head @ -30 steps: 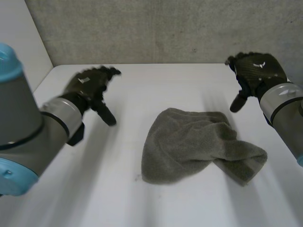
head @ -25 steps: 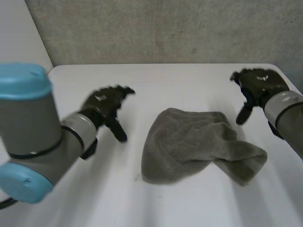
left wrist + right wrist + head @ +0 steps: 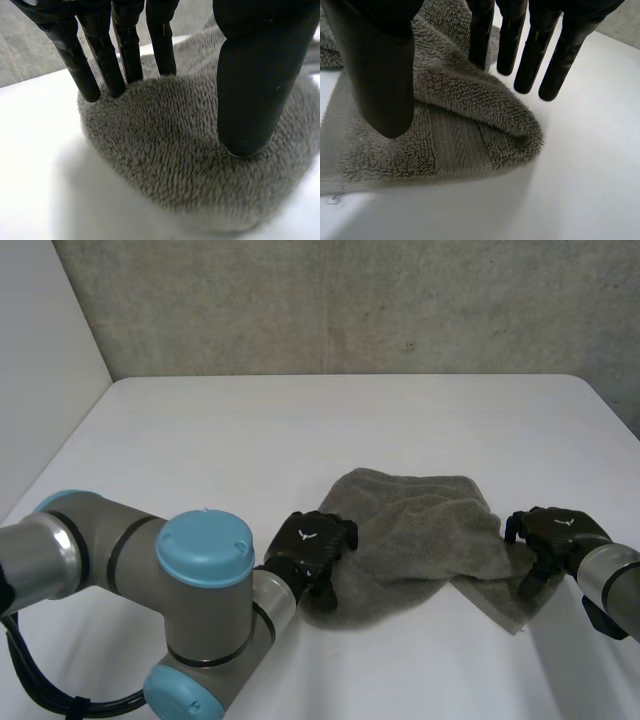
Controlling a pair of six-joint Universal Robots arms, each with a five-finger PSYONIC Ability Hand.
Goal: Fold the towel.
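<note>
A grey terry towel (image 3: 415,535) lies crumpled in the middle of the white table (image 3: 300,425). My left hand (image 3: 310,545) rests on its near left rounded edge. In the left wrist view the straight fingers (image 3: 125,55) touch the far side of a towel (image 3: 165,150) bulge and the thumb (image 3: 252,90) presses its top, with a wide gap between them. My right hand (image 3: 555,537) is at the towel's right folded corner. There the thumb (image 3: 380,75) stands on the flat hem and the straight fingers (image 3: 510,45) reach just past the folded towel (image 3: 470,115) corner.
Bare white tabletop (image 3: 590,165) surrounds the towel on all sides. A grey concrete wall (image 3: 350,300) runs along the table's far edge. My left arm (image 3: 190,610) bends low over the near left of the table.
Both hands have come down from the back of the table toward me onto the towel: the left onto its near left edge, the right onto its right corner. The towel has not shifted.
</note>
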